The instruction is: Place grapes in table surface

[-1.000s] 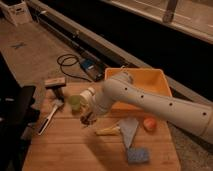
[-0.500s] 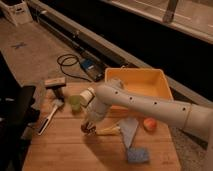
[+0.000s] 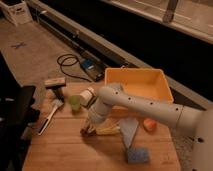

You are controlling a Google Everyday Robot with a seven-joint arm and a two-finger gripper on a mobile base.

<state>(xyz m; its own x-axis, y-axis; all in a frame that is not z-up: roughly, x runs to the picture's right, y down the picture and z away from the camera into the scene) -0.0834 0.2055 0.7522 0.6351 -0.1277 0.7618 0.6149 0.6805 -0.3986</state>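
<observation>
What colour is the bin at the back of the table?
Yellow-orange bin, clearest in the camera view; the end effector is low over the table, in front of it.

Grapes (image 3: 87, 131): small dark brownish-purple lumpy cluster, low at the gripper (image 3: 89, 127), near the middle-left of the desk (image 3: 65, 150). Cluster appears at or just above the wood; contact cannot be told. Lies just left of a yellow banana. Desk: light tan wooden top of parallel planks, running from left to right.
</observation>
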